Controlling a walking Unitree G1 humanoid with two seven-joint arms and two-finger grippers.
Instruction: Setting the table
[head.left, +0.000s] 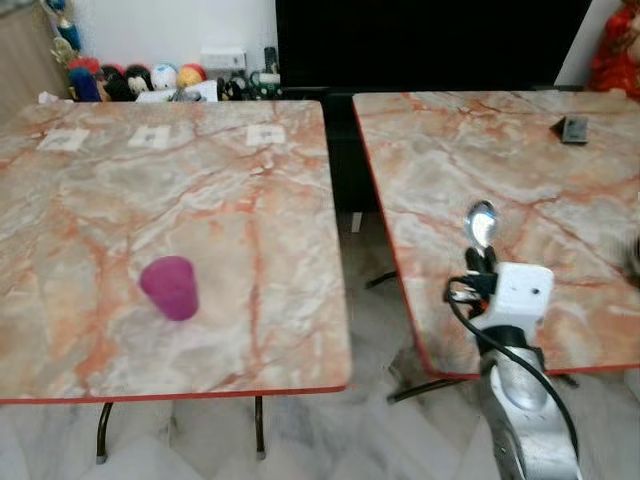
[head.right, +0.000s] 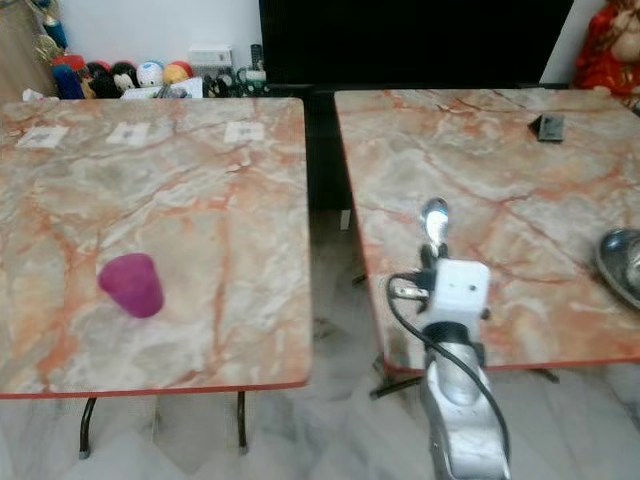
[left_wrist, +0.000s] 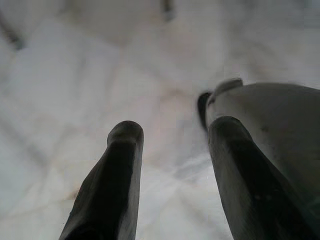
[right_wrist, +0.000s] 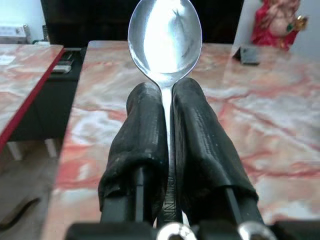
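My right gripper (head.left: 481, 256) is shut on a silver spoon (head.left: 482, 222), bowl end sticking out past the fingertips, above the near left part of the right marble table (head.left: 560, 190). In the right wrist view the spoon (right_wrist: 165, 35) stands up between the two black fingers (right_wrist: 145, 125). A purple cup (head.left: 170, 287) stands upright on the left marble table (head.left: 160, 200). A metal bowl (head.right: 622, 262) sits on the right table's near half. My left gripper (left_wrist: 170, 145) hangs over the pale floor with its fingers apart and nothing between them.
Three white cards (head.left: 150, 137) lie along the far side of the left table. A small dark object (head.left: 574, 129) rests on the far right of the right table. A gap with floor separates the tables. Toys (head.left: 130, 80) line the back wall.
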